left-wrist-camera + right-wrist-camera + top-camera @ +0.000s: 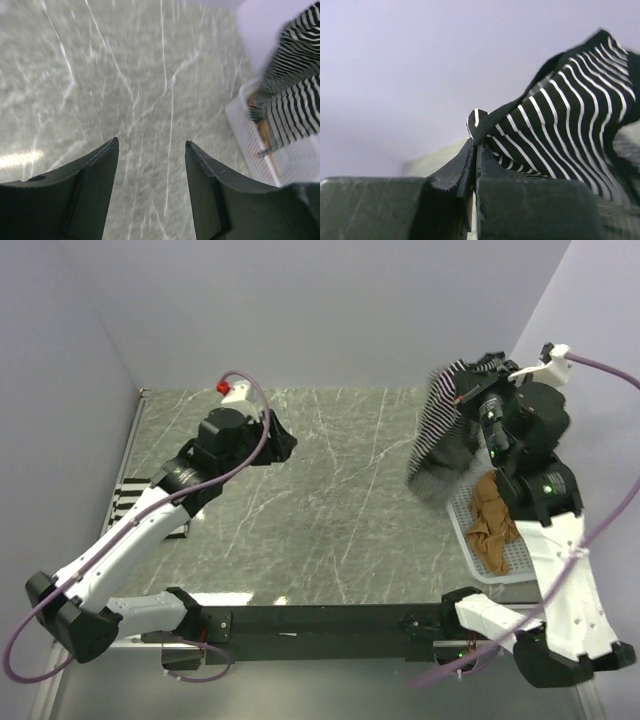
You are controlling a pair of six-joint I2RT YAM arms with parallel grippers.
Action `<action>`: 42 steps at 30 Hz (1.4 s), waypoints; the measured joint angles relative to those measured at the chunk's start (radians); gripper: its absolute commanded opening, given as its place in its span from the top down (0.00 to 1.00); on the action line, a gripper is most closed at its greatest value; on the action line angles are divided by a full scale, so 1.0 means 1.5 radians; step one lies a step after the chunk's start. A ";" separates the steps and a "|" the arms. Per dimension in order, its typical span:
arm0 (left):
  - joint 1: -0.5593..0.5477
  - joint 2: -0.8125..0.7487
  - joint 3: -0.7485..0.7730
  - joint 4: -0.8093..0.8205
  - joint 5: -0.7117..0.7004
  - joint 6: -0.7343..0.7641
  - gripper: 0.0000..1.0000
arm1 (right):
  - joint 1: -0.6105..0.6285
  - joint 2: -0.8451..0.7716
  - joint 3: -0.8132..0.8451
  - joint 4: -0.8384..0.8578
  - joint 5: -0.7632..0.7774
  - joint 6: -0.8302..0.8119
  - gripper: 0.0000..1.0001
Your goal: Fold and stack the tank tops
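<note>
The surface is a grey-green marbled tabletop [340, 500], closed in by plain lilac walls [330, 310] on the left, far and right sides.

**Tool state.** Your right gripper [475, 145] is clamped shut on a fold of the black-and-white striped tank top [445, 435]. It holds the top in the air above the far right corner of the tabletop, over the white mesh basket [247, 132]. Your left gripper [152, 145] hangs open and empty above the tabletop, towards the far left, with nothing between its jaws.

**Handling.** Judge the striped top as light, limp and without stiffness. It hangs from a single pinch, bunched and twisted, and will not keep any shape you give it. One corner hold looks secure enough to carry it, but it will not spread the cloth. To lay it flat, expect to need a second hold from the left gripper on a free edge or on the hem opposite the pinch. The cloth does not look slippery or fragile.

**Surroundings.** The tan-brown tank top [492, 525] lies crumpled inside the basket, directly under the hanging cloth. The basket stands at the right edge, near the right arm.

**Obstructions.**
- The lowest fold of the striped top hangs close to the basket rim and could catch the mesh as you carry it inward.
- The right wall is just beside the arm.
- A striped patch [128, 498] shows at the left edge, partly under the left arm. I cannot tell what it is.
</note>
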 measured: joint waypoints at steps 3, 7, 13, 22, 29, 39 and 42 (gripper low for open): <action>0.000 -0.038 0.018 0.001 -0.037 -0.003 0.39 | 0.082 -0.008 0.051 0.009 -0.030 -0.027 1.00; 0.000 -0.089 0.045 0.001 -0.069 -0.005 0.39 | 0.185 -0.010 0.076 0.007 -0.057 -0.050 1.00; 0.000 -0.108 0.062 0.005 -0.097 -0.005 0.37 | 0.223 0.032 0.074 0.001 -0.080 -0.071 0.78; 0.019 -0.010 -0.054 0.047 -0.068 -0.035 0.39 | 0.106 0.341 0.102 0.004 -0.119 -0.089 0.48; -0.012 -0.034 -0.325 0.110 0.016 -0.090 0.39 | 0.084 0.372 -0.128 -0.039 -0.081 -0.073 0.47; -0.298 0.005 -0.414 0.192 -0.036 -0.101 0.41 | 0.161 -0.014 -0.500 0.020 -0.053 0.006 0.48; -0.349 0.042 -0.401 0.200 -0.061 -0.082 0.42 | 0.161 -0.028 -0.580 0.030 -0.044 0.028 0.48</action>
